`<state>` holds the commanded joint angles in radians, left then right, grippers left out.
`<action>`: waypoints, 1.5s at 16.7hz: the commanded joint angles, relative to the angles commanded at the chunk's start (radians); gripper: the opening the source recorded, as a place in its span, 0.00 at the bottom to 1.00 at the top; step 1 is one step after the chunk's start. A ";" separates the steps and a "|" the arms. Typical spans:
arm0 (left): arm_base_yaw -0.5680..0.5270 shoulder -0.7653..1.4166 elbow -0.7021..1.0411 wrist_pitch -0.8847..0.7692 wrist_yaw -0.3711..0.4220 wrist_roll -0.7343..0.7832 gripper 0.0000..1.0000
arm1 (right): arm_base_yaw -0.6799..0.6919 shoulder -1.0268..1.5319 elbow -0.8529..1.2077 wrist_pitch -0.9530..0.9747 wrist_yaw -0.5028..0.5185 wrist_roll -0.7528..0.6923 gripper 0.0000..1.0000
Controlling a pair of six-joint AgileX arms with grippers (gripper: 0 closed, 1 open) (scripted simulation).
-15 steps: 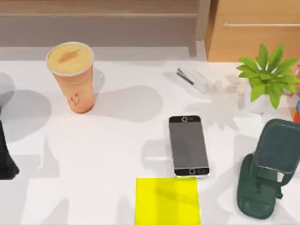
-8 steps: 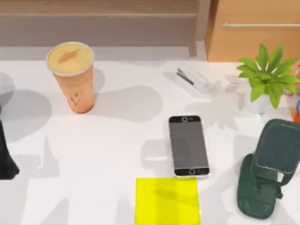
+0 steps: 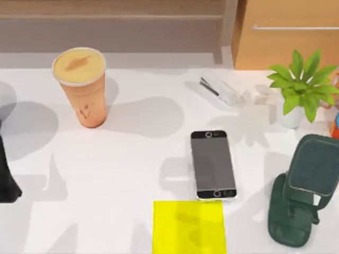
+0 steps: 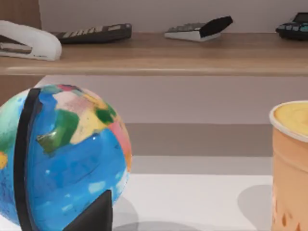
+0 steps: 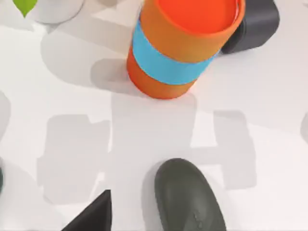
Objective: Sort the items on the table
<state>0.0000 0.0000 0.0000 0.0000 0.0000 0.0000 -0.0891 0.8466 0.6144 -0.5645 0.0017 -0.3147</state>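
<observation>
The tall orange-tan drink cup [image 3: 80, 87] with a foamy top stands upright at the back left of the white table [image 3: 122, 174]; its side also shows in the left wrist view [image 4: 290, 168]. A black-screened smartphone [image 3: 213, 164] lies flat right of centre. In the right wrist view a dark grey mouse [image 5: 189, 198] rests on the table, close below the camera. My left arm [image 3: 6, 177] is at the table's left edge, well apart from the cup. One dark fingertip [image 4: 94, 217] of the left gripper and one fingertip [image 5: 91, 216] of the right gripper show, touching nothing.
A yellow pad [image 3: 189, 226] lies at the front edge just below the phone. A dark green phone stand [image 3: 302, 193], a potted plant [image 3: 302, 90] and a white stapler [image 3: 220, 89] occupy the right side. An orange cup with a blue band [image 5: 183, 43] stands behind the mouse. A globe [image 4: 62, 154] sits near the left gripper.
Nothing on the table has moved. Only a faint shadow on the yellow pad has drifted toward the front edge.
</observation>
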 joint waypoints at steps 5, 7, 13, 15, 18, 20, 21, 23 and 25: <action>0.000 0.000 0.000 0.000 0.000 0.000 1.00 | -0.045 0.466 0.307 -0.281 0.001 -0.157 1.00; 0.000 0.000 0.000 0.000 0.000 0.000 1.00 | -0.060 0.615 0.404 -0.370 0.002 -0.206 1.00; 0.000 0.000 0.000 0.000 0.000 0.000 1.00 | -0.082 0.822 0.549 -0.501 0.003 -0.279 1.00; 0.000 0.000 0.000 0.000 0.000 0.000 1.00 | -0.082 0.822 0.549 -0.501 0.003 -0.279 1.00; 0.000 0.000 0.000 0.000 0.000 0.000 1.00 | -0.077 0.820 0.544 -0.496 0.003 -0.278 1.00; 0.000 0.000 0.000 0.000 0.000 0.000 1.00 | -0.078 0.836 0.521 -0.462 0.003 -0.276 1.00; 0.000 0.000 0.000 0.000 0.000 0.000 1.00 | -0.078 0.848 0.503 -0.431 0.003 -0.275 1.00; 0.000 0.000 0.000 0.000 0.000 0.000 1.00 | -0.079 0.882 0.454 -0.346 0.003 -0.275 1.00; 0.000 0.000 0.000 0.000 0.000 0.000 1.00 | -0.078 0.919 0.399 -0.254 0.003 -0.276 1.00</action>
<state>0.0000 0.0000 0.0000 0.0000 0.0000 0.0000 -0.1667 1.7654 1.0131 -0.8180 0.0048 -0.5903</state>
